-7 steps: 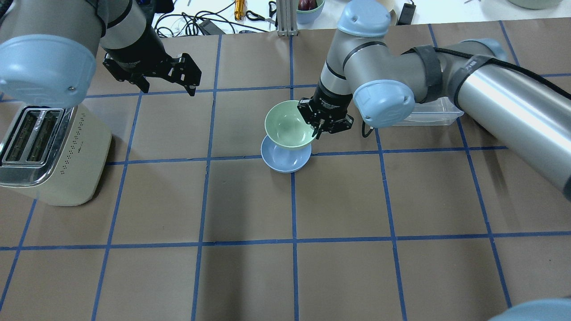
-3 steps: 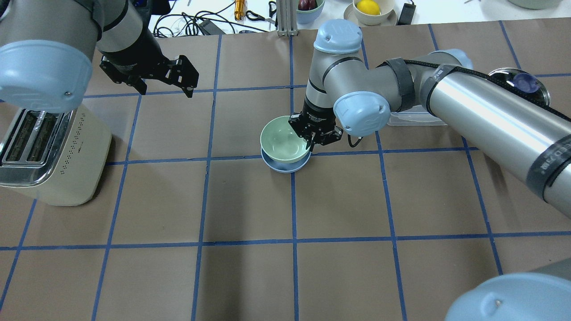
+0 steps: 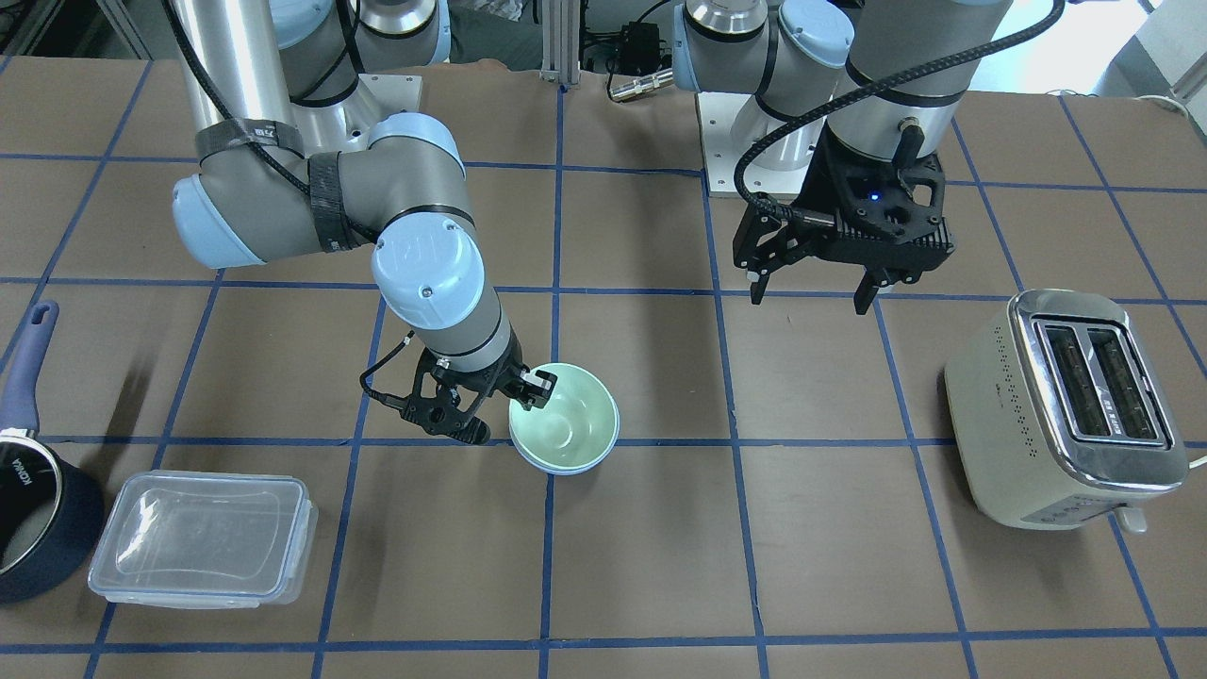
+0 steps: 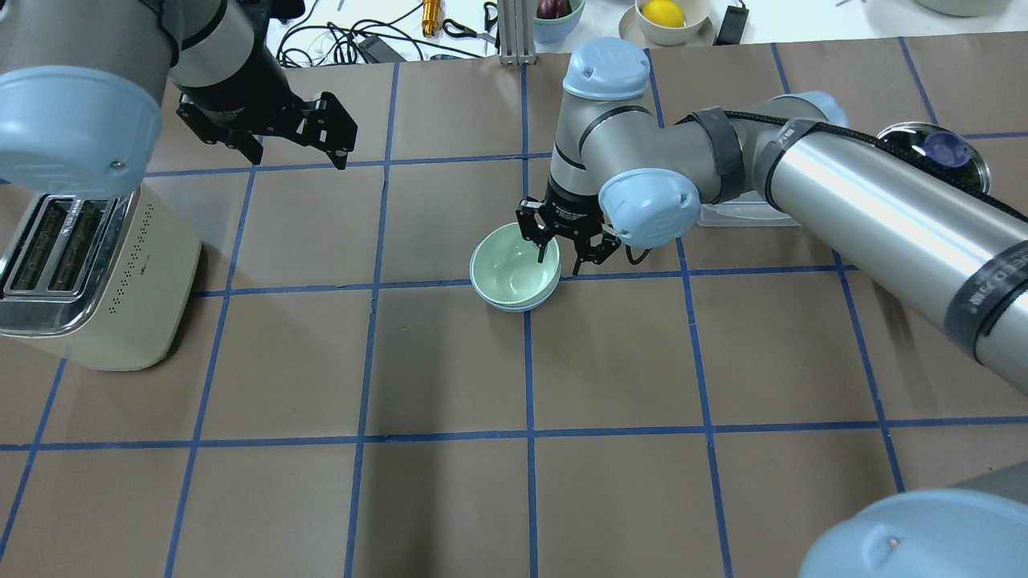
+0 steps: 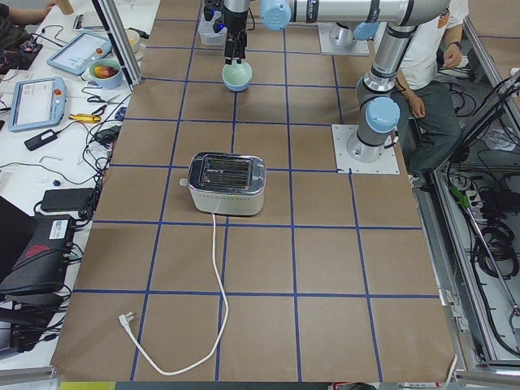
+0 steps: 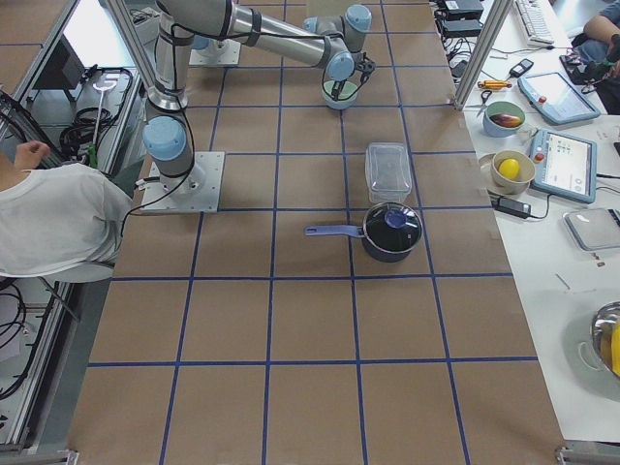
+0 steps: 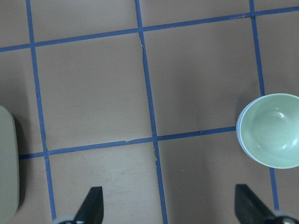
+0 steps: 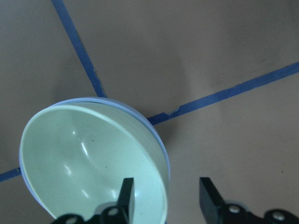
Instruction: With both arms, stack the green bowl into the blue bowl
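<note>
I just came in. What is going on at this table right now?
The green bowl sits nested in the blue bowl. The right gripper is low over them, jaws open, one finger inside the green bowl's rim and one outside. The left gripper hangs open and empty, off toward the toaster.

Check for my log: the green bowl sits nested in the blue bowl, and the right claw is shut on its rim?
No: the green bowl sits nested in the blue bowl, but the right claw is open astride its rim, per the right wrist view.
</note>
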